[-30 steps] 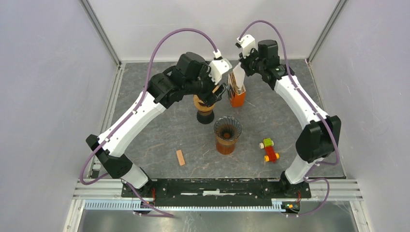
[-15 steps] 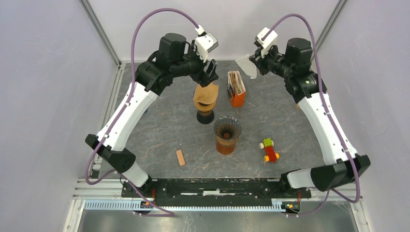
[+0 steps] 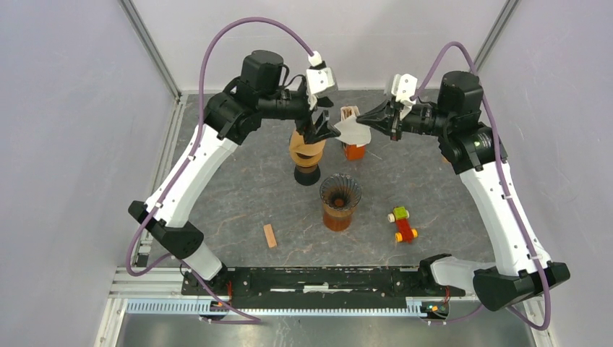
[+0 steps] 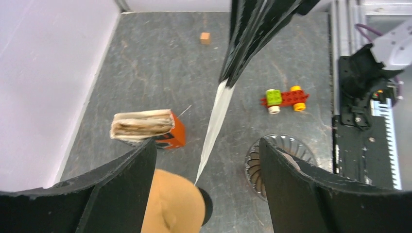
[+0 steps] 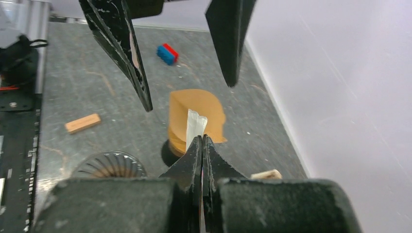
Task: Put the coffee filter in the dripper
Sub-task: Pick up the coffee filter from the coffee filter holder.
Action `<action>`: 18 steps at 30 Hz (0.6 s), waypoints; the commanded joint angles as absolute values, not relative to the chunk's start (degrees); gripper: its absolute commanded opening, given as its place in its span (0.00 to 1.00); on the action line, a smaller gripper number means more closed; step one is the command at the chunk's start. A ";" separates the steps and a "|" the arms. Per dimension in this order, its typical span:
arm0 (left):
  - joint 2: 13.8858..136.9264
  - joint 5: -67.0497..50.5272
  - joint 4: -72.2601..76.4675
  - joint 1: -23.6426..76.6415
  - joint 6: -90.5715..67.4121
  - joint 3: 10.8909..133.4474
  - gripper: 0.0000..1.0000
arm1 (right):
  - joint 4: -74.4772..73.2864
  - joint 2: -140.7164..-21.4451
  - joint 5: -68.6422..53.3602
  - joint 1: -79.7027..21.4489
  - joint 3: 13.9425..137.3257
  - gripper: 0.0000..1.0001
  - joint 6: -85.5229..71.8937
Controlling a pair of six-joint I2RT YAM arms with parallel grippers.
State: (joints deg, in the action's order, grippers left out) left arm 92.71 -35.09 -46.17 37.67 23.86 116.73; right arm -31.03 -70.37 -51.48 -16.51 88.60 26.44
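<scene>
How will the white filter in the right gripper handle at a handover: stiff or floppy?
Probably light and bendy: edge-on in the left wrist view the coffee filter is paper-thin and slightly bowed. Yet it juts out from the right gripper without drooping, so likely stiff enough for the open left gripper to pinch. Easily creased, I'd guess.

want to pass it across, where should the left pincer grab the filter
Probably its free edge, opposite the right pincer, coming from the left. The filter is folded flat and sits edge-on inside the open left pincer, so that pincer can close on its flat faces.
</scene>
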 commanded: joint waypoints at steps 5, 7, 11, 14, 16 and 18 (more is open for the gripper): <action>90.18 -41.62 -47.91 41.13 28.36 114.79 0.75 | -27.20 -68.14 -61.85 -17.31 85.55 0.00 22.15; 90.25 -41.30 -47.91 41.63 28.53 113.78 0.68 | -25.79 -67.86 -62.59 -17.30 84.66 0.00 20.62; 89.98 -41.18 -47.93 42.00 28.97 112.07 0.57 | -24.20 -67.11 -63.31 -17.41 84.02 0.00 18.70; 89.41 -40.59 -47.90 42.01 29.76 110.73 0.49 | -23.25 -66.95 -64.05 -17.36 84.06 0.00 17.36; 89.10 -40.14 -47.93 42.01 30.01 109.85 0.39 | -22.42 -66.80 -64.39 -17.36 84.11 0.00 16.27; 88.73 -39.84 -47.95 42.01 30.30 109.06 0.25 | -21.74 -66.71 -64.66 -17.40 84.03 0.00 15.51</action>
